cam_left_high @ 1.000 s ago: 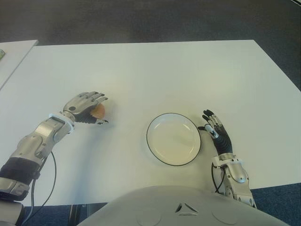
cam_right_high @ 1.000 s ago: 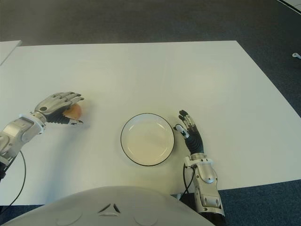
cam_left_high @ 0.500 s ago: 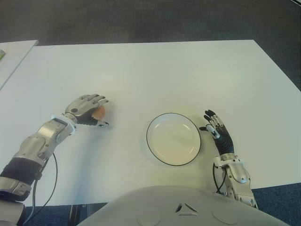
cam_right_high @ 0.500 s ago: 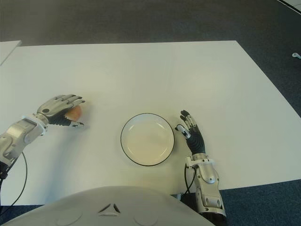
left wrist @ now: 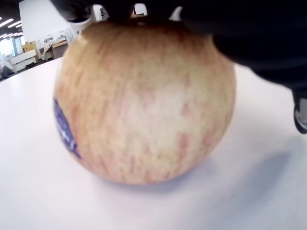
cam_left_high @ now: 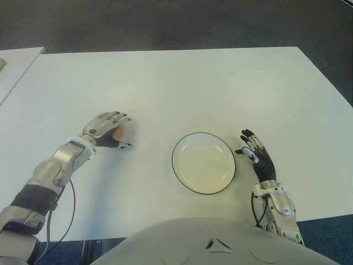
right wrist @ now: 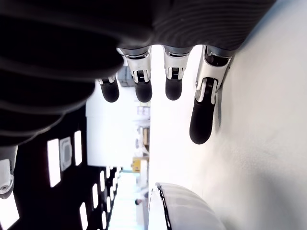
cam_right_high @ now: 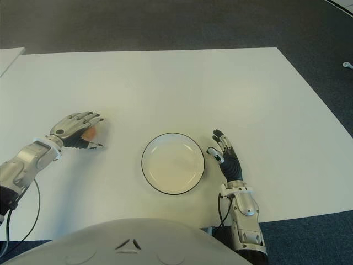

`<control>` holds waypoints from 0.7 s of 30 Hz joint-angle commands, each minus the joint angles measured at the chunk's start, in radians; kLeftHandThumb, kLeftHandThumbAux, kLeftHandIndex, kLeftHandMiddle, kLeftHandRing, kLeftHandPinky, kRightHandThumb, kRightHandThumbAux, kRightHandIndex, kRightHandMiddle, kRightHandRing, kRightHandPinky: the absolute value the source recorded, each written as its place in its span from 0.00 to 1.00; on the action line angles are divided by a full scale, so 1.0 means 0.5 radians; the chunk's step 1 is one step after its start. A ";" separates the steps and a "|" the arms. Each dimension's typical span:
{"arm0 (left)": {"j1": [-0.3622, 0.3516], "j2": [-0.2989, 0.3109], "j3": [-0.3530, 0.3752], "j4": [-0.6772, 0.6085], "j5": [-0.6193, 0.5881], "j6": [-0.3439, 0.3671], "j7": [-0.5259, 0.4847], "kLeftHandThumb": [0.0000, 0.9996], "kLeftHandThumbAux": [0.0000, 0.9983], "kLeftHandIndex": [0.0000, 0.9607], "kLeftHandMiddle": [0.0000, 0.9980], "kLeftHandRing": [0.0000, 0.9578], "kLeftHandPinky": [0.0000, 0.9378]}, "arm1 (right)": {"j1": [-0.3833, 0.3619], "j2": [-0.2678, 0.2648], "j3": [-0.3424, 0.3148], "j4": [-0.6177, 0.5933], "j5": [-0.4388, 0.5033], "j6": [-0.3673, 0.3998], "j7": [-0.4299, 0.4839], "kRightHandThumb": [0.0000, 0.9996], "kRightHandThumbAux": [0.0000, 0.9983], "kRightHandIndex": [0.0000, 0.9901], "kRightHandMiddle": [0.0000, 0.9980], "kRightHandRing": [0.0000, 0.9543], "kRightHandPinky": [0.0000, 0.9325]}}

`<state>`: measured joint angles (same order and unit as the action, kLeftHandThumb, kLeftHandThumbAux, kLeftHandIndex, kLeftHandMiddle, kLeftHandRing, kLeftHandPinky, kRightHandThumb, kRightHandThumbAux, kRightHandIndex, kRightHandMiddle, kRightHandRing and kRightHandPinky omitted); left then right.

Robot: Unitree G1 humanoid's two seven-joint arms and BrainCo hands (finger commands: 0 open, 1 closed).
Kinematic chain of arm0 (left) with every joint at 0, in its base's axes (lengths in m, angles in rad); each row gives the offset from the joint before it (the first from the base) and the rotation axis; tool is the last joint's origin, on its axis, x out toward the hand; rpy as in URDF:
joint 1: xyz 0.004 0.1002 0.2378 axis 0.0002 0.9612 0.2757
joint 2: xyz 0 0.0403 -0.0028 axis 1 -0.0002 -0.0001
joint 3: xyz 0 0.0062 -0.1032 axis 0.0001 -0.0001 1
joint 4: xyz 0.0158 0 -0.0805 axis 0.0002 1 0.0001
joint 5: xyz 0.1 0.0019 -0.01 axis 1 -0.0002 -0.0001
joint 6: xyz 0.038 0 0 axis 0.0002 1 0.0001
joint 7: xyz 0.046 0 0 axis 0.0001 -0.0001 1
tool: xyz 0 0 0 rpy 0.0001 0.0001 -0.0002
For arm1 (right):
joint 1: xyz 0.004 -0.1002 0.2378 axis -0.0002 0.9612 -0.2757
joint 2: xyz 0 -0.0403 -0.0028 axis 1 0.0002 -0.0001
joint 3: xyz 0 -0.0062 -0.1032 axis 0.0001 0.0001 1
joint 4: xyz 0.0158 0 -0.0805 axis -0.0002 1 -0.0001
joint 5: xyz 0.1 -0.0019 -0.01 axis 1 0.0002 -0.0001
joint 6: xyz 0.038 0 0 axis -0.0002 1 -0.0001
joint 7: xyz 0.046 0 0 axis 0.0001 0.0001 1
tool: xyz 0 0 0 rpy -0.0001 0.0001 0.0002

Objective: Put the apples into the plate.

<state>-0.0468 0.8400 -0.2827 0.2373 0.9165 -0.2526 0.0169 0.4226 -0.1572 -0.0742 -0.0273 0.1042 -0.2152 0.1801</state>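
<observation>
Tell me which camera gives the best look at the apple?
The left wrist view: the apple fills it, sitting on the white table, showing its red streaks and a blue sticker. In both eye views only a sliver shows beneath the left hand, which covers it. The right wrist view shows no apple, only the right hand and the plate.

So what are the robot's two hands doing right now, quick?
Left hand: fingers open over the apple, which sits on the table.
Right hand: open, holding nothing.
</observation>
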 commanded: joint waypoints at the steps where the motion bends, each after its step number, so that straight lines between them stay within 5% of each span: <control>1: 0.009 -0.045 -0.058 0.042 0.047 0.036 0.015 0.24 0.30 0.00 0.00 0.00 0.00 | 0.132 -0.024 -0.030 0.176 -0.005 0.110 0.021 0.09 0.45 0.00 0.00 0.00 0.00; 10: -0.055 -0.084 -0.125 0.165 0.094 0.033 0.110 0.23 0.33 0.00 0.00 0.00 0.01 | 0.156 -0.056 -0.115 0.229 0.109 -0.079 0.146 0.09 0.45 0.00 0.00 0.00 0.00; 21: -0.082 -0.126 -0.231 0.252 0.169 0.076 0.248 0.24 0.33 0.00 0.00 0.00 0.00 | 0.303 -0.126 -0.249 0.005 0.330 -0.056 0.304 0.09 0.47 0.00 0.00 0.00 0.00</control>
<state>-0.1076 0.8022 -0.3606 0.3405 0.9758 -0.2245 0.1520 0.5460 -0.2150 -0.1889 -0.0426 0.2485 -0.2957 0.3127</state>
